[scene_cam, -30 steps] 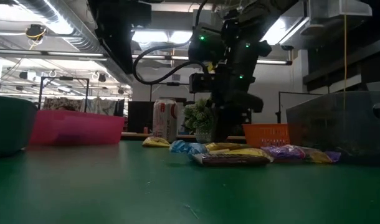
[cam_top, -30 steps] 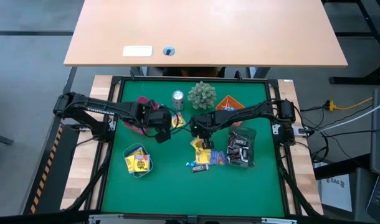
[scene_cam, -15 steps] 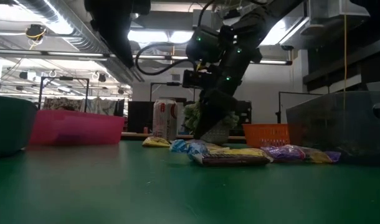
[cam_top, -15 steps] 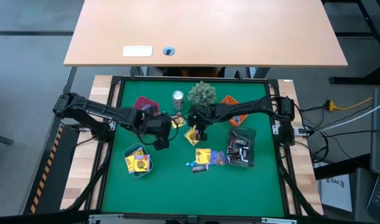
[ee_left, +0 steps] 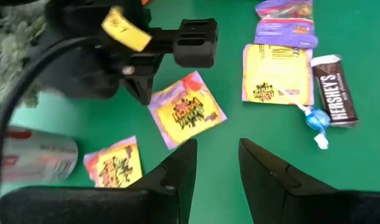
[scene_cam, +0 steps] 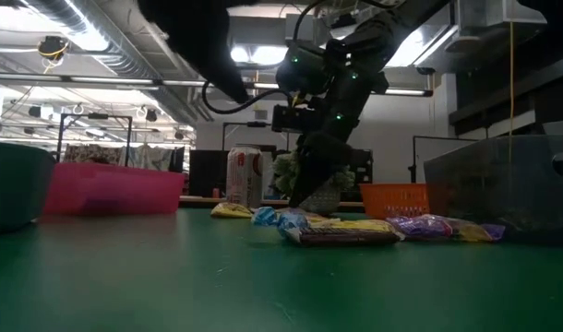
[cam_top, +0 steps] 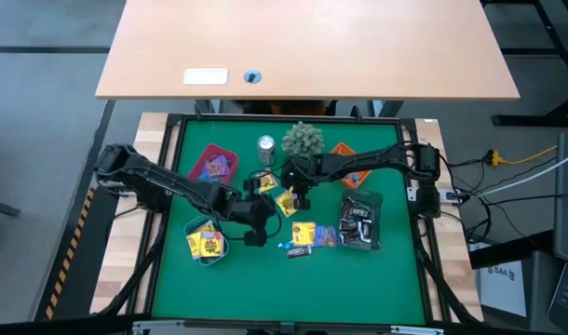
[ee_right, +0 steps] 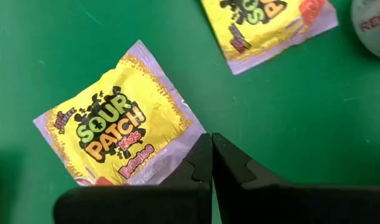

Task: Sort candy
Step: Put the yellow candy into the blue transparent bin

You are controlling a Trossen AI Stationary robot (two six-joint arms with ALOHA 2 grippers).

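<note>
Our right tool (ee_right: pixel 210 163) sits closed, pinching the edge of a yellow packet (ee_right: pixel 118 135). Our left tool (ee_left: pixel 216 163) hovers open nearby. We judge placing the packet comes next, which needs the tool to open and let it go.

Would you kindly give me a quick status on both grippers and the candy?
Right gripper shut, tips pinching a yellow packet. Left gripper open, empty, above the mat. Nothing blocking.

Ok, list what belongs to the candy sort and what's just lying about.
Job: yellow packets, blue sweet, Hershey's bar, pink tray, teal bowl, clear bin.
Lying about: can, plant ball.
</note>
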